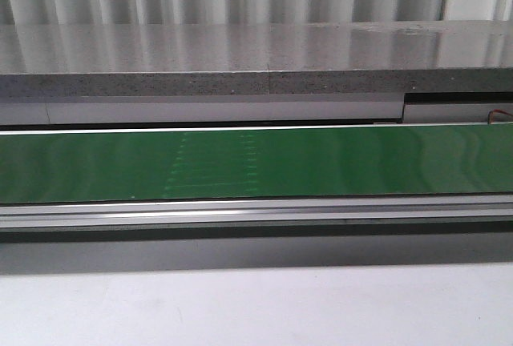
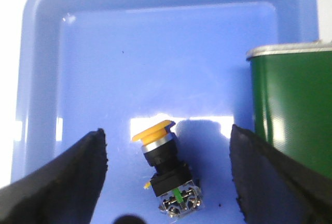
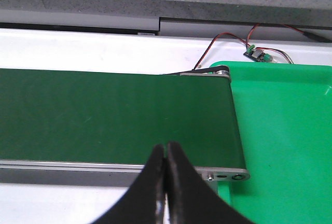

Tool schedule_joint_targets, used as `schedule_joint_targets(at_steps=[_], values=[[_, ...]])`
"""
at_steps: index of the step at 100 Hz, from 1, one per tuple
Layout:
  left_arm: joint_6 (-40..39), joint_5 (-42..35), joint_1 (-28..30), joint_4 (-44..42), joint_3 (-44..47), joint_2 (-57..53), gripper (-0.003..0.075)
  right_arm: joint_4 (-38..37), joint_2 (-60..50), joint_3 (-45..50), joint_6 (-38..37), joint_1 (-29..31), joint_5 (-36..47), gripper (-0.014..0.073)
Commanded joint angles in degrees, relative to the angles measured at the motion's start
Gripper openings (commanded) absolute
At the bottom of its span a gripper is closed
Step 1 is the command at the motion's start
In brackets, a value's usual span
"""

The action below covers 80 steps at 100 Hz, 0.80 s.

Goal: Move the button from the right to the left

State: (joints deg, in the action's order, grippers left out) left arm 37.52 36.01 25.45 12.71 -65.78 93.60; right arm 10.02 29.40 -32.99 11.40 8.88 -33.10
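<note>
In the left wrist view the button [image 2: 165,169] lies on its side in a blue tray [image 2: 104,68], orange-yellow cap pointing away from the fingers, black collar and metal-clipped block toward them. My left gripper [image 2: 168,175] is open, its black fingers [image 2: 67,177] wide on either side of the button, not touching it. In the right wrist view my right gripper [image 3: 166,154] is shut and empty, over the near rail of the green belt [image 3: 114,115] by its end. No gripper and no button show in the front view.
The belt [image 1: 256,162] runs across the front view between metal rails, with a grey ledge behind. Its end [image 2: 290,110] overlaps the blue tray. A green tray [image 3: 280,146] lies past the belt's other end, with a small wired circuit board [image 3: 257,53] behind it.
</note>
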Motion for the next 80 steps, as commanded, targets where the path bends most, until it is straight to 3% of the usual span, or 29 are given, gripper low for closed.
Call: schedule_joint_targets(at_steps=[1,40,80], values=[[-0.1,-2.8,-0.6,3.7,-1.6,-5.8,0.0484,0.1,0.2,-1.6,0.3,-0.1,3.8,-0.0067],[-0.1,-4.9,-11.8,9.0,1.5,-19.3,0.0484,0.1,0.2,-1.6,0.3,-0.1,3.8,-0.0067],[-0.2,-15.4,-22.4,16.2,18.7,-39.4,0.0473,0.1,0.2,-1.6,0.3,-0.1,3.8,-0.0067]])
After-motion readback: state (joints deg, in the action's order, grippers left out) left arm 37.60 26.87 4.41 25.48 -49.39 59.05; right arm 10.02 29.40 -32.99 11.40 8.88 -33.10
